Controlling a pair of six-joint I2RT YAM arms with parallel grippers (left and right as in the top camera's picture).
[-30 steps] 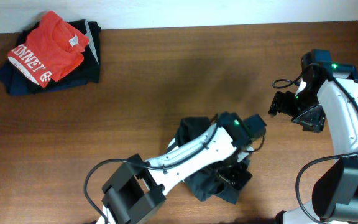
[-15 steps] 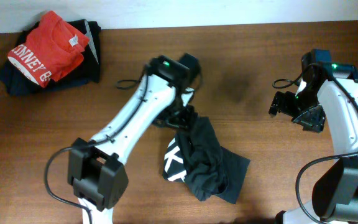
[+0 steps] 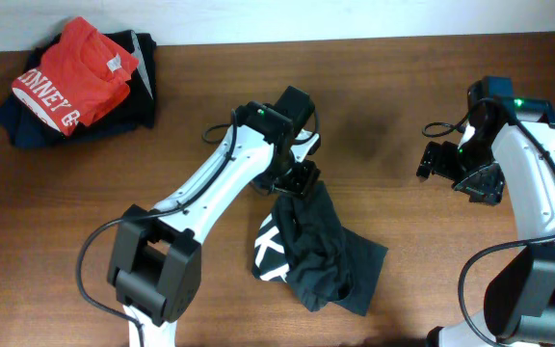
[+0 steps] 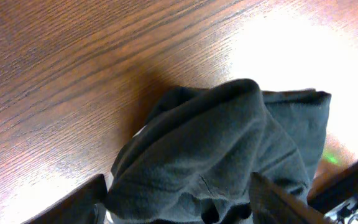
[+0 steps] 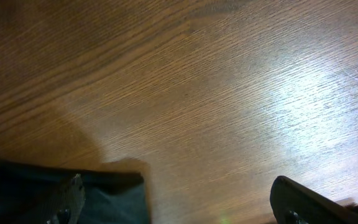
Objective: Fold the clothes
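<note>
The charcoal T-shirt (image 3: pixel 321 255) lies crumpled on the wooden table near the front middle, with a bit of white lettering (image 3: pixel 270 253) showing at its left. My left gripper (image 3: pixel 295 183) is at the shirt's far edge. In the left wrist view its fingers (image 4: pixel 176 211) are spread wide with a bunched fold of the shirt (image 4: pixel 216 143) between them. My right gripper (image 3: pixel 430 160) is open and empty over bare table, to the right of the shirt. In the right wrist view (image 5: pixel 179 205) a dark fabric corner (image 5: pixel 104 199) shows at lower left.
A red shirt with white lettering (image 3: pixel 70 72) lies on folded navy and black garments (image 3: pixel 128 101) at the far left corner. Bare wood (image 3: pixel 374 106) lies between the two arms.
My left arm left the shirt's right side and moved a little left and farther out, to the shirt's far edge. The shirt has shifted and now shows white lettering. The right arm has not moved.
</note>
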